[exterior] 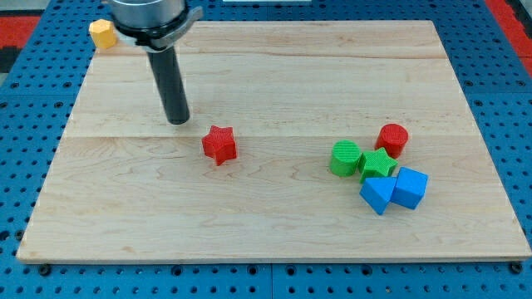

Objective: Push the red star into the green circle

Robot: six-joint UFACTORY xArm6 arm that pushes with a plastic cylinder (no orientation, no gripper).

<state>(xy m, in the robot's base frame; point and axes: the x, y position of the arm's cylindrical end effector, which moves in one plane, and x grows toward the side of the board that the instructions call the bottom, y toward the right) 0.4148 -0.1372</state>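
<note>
**Board status: red star apart from green circle**

Surface (274,224) is pale wood; bare grain separates red star (219,144) from green circle (345,158), which touches the ribbed cluster at the view's right. My tip (178,121), upright, stands just up-left of the star. No jaws fitted.

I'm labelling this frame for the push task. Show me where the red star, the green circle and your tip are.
red star (219,144), camera view, middle of its top face.
green circle (345,157), camera view, middle of its top face.
my tip (178,121), camera view, rod's very end, up-left of the star.
</note>
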